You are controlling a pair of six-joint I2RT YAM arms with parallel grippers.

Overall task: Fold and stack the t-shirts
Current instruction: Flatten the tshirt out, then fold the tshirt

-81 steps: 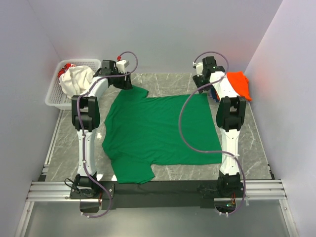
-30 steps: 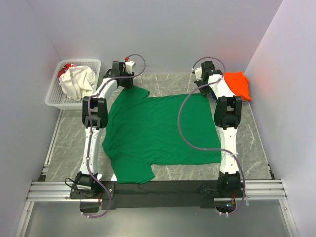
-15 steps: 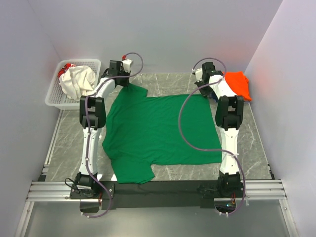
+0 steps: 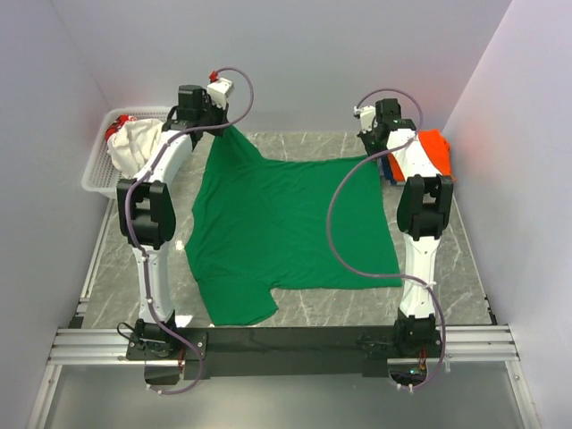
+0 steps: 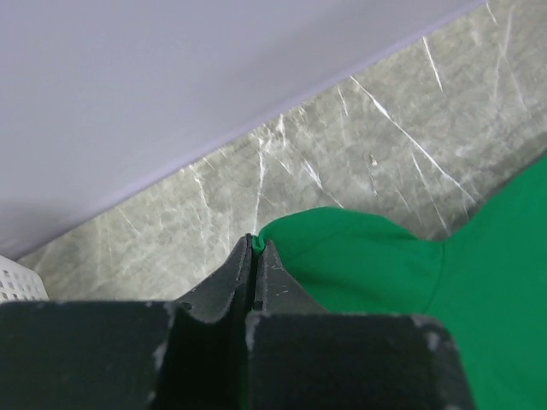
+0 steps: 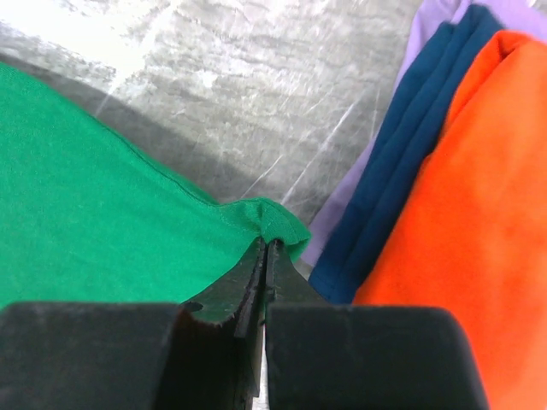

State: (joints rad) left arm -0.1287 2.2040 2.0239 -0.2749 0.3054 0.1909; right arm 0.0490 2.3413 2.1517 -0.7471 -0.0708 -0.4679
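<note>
A dark green t-shirt (image 4: 286, 223) lies spread across the marble table, with its two far corners pulled up. My left gripper (image 4: 222, 127) is shut on the far left sleeve tip. In the left wrist view a sliver of green cloth (image 5: 359, 256) shows pinched at my left gripper (image 5: 255, 244). My right gripper (image 4: 381, 154) is shut on the far right hem corner, and the right wrist view shows the green hem (image 6: 273, 218) folded over my right gripper (image 6: 267, 245). A folded orange t-shirt (image 4: 436, 150) tops a stack with a blue t-shirt (image 6: 410, 162) beside that corner.
A white lattice basket (image 4: 98, 179) at the far left holds a cream-white t-shirt (image 4: 138, 147) with a bit of red cloth behind it. A lilac layer (image 6: 363, 192) lies under the blue one in the stack. Walls close in behind and on both sides.
My left gripper has shut on the sleeve tip and lifted it up and back toward the far left. The right gripper has raised its corner too, so the shirt's far edge now hangs stretched.
</note>
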